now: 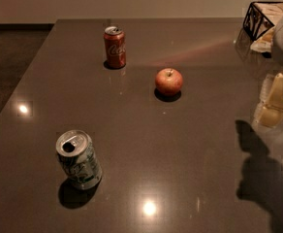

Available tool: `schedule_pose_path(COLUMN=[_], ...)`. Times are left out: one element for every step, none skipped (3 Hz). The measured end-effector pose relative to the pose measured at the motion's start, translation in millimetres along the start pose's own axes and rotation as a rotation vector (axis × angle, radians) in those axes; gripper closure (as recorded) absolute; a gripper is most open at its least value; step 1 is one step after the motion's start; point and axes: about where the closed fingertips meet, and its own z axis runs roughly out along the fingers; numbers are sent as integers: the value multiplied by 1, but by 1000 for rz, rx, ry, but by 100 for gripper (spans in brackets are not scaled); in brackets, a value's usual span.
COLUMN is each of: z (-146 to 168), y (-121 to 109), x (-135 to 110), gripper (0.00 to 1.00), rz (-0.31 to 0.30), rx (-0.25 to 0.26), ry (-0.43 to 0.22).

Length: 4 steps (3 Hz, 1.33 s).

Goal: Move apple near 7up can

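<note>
On glossy dark table (180,154): round apple (169,81) centre, silver 7up can (78,159) front-left; pale gripper (277,101) right edge, grip state unclear.

Dim, warm indoor light over a glossy dark tabletop (190,144). 2 bright round glints mirrored in it, at left and at lower centre. Soft dark shadows pooled beneath the apple (169,81), the 7up can (79,160) and the red can (115,47). At the right edge, the gripper (276,101) lit pale yellow, throwing a broad shadow below itself.
</note>
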Motion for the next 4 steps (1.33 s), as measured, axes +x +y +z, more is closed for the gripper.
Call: schedule_pose_path(z=[0,11,37,72], y=[0,-13,-31,-51], x=[0,-11,-34,-59], gripper=[0,0,0,0], rz=[0,12,30,67], rx=[0,9,11,-17], ry=[0,-28,-78,-120])
